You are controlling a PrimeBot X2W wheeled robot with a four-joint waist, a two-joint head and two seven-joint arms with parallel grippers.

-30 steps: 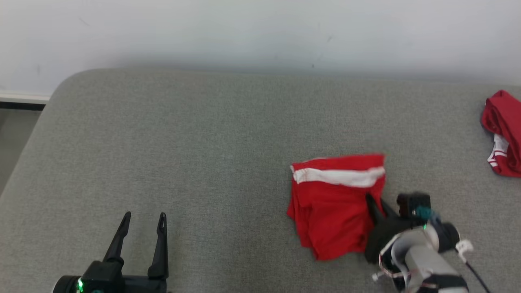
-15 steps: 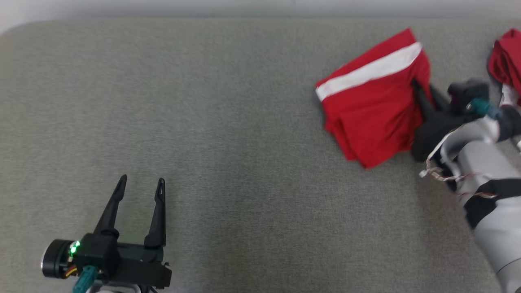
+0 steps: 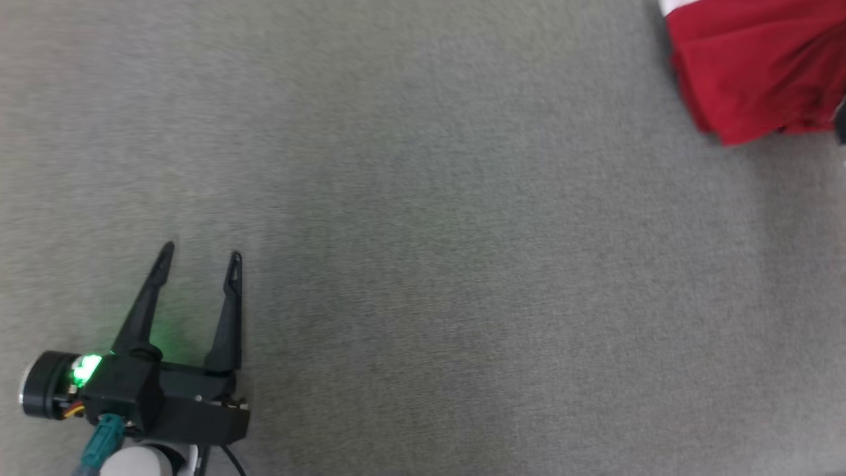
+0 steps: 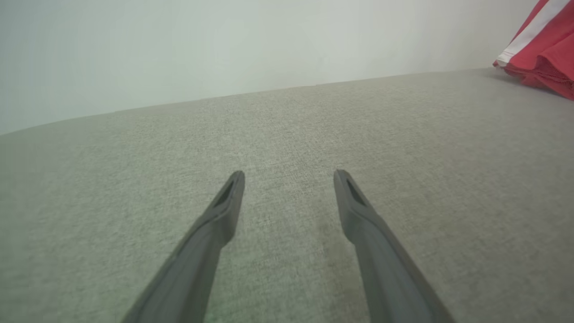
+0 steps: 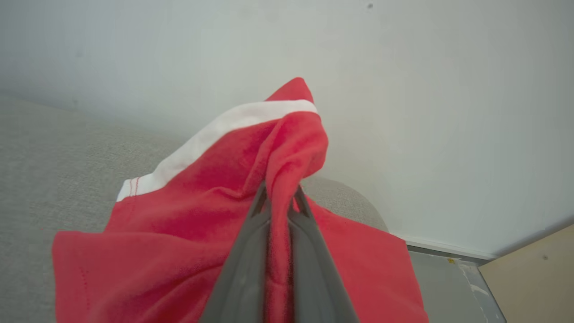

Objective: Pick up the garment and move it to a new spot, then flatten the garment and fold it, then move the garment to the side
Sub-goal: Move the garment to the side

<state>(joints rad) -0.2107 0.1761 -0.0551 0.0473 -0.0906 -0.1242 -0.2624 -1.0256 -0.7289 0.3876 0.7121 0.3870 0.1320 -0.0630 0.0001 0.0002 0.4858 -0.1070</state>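
- Two dark fingers of the right gripper (image 5: 278,197) are pinched almost together on a raised fold of the red garment (image 5: 202,215), with cloth squeezed right between them.
- Left gripper (image 3: 200,251) is spread wide and holds nothing. It sits low over the grey fabric surface (image 3: 462,264), well apart from the garment, with a long stretch of grey fabric between them.
- Right wrist view adds the white band (image 5: 224,123) across the garment's top and a rounded corner (image 5: 347,197) of the surface just behind the cloth. Beyond that come a pale wall (image 5: 426,112) and a tan panel (image 5: 529,273).
- Head view is smeared. The garment (image 3: 747,73) is cut off at the top right corner, showing red cloth and a sliver of white.
- A dark scrap at that view's right edge is too clipped to make out.
- Left wrist view catches the garment (image 4: 545,49) at its far right, cut off, with its lower edge on the surface near the far edge.
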